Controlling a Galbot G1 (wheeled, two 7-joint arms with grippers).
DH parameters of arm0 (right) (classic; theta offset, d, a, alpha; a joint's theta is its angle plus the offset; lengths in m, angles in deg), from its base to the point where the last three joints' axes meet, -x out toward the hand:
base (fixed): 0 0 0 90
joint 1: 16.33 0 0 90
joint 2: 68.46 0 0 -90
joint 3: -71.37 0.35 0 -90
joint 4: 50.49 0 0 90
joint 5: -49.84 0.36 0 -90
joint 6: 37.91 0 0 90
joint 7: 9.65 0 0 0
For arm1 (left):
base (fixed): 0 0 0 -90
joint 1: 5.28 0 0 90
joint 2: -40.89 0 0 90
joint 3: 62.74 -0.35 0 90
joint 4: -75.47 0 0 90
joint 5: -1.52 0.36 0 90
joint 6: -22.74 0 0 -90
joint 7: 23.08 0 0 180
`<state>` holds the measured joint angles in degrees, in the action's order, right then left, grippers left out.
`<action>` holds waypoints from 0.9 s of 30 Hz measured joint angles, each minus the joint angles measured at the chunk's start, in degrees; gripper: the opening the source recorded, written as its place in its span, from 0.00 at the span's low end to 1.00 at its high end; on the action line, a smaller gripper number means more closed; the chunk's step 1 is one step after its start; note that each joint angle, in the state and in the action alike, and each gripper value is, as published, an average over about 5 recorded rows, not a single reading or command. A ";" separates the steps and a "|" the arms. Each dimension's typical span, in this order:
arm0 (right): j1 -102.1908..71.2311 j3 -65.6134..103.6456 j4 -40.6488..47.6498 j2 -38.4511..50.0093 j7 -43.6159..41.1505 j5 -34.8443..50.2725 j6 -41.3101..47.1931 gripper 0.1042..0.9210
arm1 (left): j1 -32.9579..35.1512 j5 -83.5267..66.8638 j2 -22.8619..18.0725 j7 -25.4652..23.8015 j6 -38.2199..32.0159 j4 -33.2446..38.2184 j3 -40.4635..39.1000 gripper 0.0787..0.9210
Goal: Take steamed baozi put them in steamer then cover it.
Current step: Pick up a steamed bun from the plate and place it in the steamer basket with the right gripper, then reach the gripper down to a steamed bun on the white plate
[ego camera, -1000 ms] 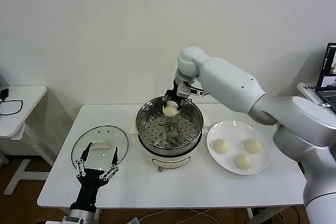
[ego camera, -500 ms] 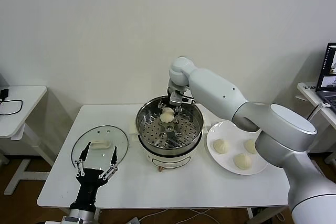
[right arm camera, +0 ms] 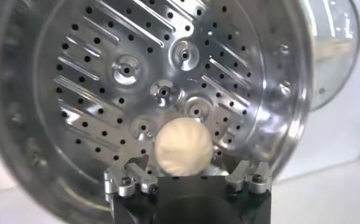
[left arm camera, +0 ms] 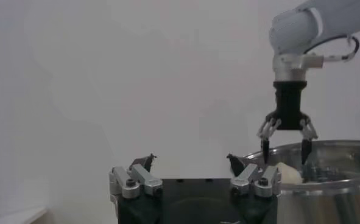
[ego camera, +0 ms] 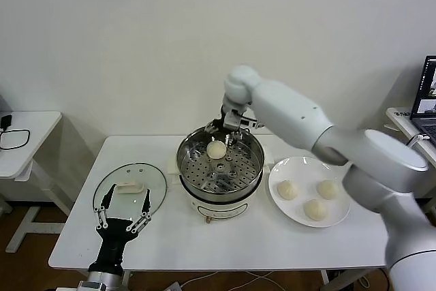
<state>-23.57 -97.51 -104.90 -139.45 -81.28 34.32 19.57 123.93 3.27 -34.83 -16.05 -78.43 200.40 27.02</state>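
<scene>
Laptop (ego camera: 428,97) at far right cut off by the head view's edge. Steamer (left arm camera: 326,182) only partly shown in left wrist view, base hidden. Right gripper (right arm camera: 189,176) fingertips visible in own view.

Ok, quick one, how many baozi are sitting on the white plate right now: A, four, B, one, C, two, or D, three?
D: the head view shows three baozi on the white plate, while a fourth bun lies on the perforated tray inside the steamer, below the open right gripper.
</scene>
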 measured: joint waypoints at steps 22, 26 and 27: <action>1.29 -16.66 -4.02 22.41 -1.01 28.45 31.04 0.88 | -0.62 0.33 0.23 -0.07 0.45 -0.06 -0.91 0.88; -1.44 -16.86 -3.32 22.53 0.73 28.76 32.87 0.88 | -0.54 0.46 0.13 -0.25 0.33 -0.07 -0.85 0.88; -2.09 -16.84 -3.12 22.43 1.10 28.78 33.23 0.88 | -0.52 0.47 0.11 -0.27 0.27 -0.07 -0.79 0.88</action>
<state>-25.66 -114.35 -108.02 -117.02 -80.18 63.10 52.80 123.41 3.74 -34.72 -16.32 -78.16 200.33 26.23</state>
